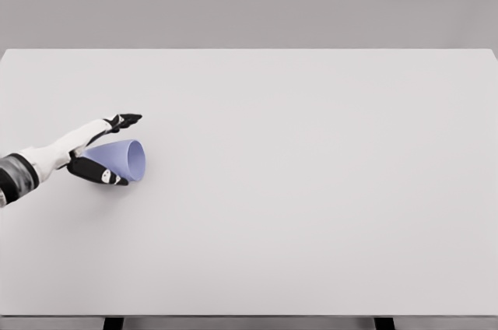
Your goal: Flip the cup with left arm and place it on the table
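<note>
A pale blue cup (124, 158) lies tilted on its side at the left of the white table (311, 190), its mouth facing right toward me. My left hand (105, 151) comes in from the left edge and wraps the cup: dark fingers (124, 121) reach over the top and the thumb (101, 175) lies under it. The cup's base is hidden inside the palm. Whether the cup touches the tabletop or hangs just above it I cannot tell. My right arm does not show.
The white table fills the view, with its far edge (249, 50) against a grey wall and its near edge (249, 316) at the bottom, over two dark legs.
</note>
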